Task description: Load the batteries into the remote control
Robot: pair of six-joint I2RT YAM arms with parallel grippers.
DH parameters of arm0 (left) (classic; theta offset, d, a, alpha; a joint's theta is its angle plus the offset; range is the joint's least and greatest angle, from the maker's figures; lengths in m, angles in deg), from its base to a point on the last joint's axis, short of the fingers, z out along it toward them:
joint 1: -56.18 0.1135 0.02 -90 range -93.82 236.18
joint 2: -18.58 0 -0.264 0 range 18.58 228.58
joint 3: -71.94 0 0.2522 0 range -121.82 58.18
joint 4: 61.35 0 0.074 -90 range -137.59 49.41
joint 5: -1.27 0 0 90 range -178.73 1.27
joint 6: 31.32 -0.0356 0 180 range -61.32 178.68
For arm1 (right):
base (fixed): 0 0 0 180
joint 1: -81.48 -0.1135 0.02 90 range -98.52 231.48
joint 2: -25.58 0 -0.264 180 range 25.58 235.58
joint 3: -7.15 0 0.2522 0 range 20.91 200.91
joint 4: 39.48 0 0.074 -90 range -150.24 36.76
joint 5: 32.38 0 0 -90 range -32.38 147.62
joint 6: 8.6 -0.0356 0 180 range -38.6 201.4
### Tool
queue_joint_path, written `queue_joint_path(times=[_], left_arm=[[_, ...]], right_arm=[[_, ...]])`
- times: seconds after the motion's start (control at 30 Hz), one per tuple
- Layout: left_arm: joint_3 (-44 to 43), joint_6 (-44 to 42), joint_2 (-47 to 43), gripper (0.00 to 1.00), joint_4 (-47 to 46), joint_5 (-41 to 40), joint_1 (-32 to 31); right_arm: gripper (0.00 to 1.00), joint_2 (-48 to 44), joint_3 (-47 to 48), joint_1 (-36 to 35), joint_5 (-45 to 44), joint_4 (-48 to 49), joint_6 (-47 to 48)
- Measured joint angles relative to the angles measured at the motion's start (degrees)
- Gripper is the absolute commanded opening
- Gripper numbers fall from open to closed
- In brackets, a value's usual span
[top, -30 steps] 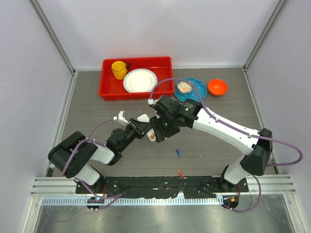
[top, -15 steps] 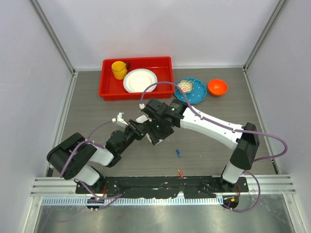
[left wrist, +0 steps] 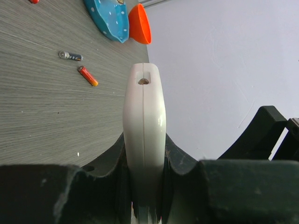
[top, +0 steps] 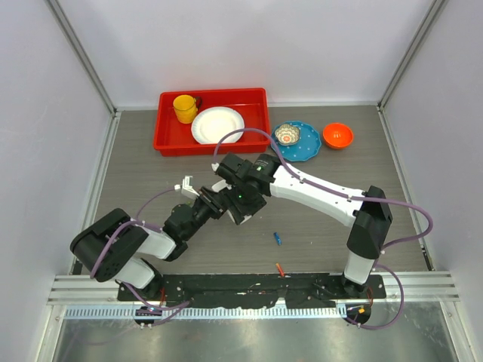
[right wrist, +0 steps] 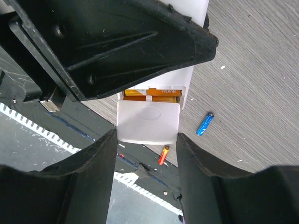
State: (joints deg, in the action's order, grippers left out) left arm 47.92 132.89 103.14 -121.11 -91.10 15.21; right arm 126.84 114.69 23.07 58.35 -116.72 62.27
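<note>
Remote control (left wrist: 144, 107) is off the bench, at mid-bench and left of centre. It is clamped on edge between the left fingers (left wrist: 111, 156). Its long axis runs across that grip, from far-left to near-right. The free end has a small slot.

In the right wrist view the battery bay is open and faces that camera, with two seated batteries (right wrist: 152, 95), both orange, lying crosswise in it. The right fingers (right wrist: 88, 177) are at mid-width, pressed on the two side edges of the white battery cover (right wrist: 148, 122), which is just beside the bay.

A blue battery (top: 278, 238) and an orange battery (top: 280, 268) lie loose on the near bench, apart from each other.

The bench (top: 136, 158) is grey wood-grain, with pale walls and aluminium posts around it. A red tray (top: 170, 143) sits far-left with a yellow cup (top: 184, 108) and a white plate (top: 217, 124). A blue plate (top: 306, 147) carrying a small bowl (top: 287, 135) and an orange bowl (top: 337, 135) sit far-right.

Versus a second ago, the right wrist has shifted left over the remote and its elbow has swung left. The loose batteries are unmoved.
</note>
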Motion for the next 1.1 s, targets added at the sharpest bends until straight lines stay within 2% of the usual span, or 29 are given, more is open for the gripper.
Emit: queue_joint_path(times=[1.1], left_arm=[[0.2, -1.2, -0.3, 0.0, 0.0, 0.0, -0.6]], right_arm=[[0.01, 0.7, 1.7, 0.0, -2.1, 0.0, 1.0]])
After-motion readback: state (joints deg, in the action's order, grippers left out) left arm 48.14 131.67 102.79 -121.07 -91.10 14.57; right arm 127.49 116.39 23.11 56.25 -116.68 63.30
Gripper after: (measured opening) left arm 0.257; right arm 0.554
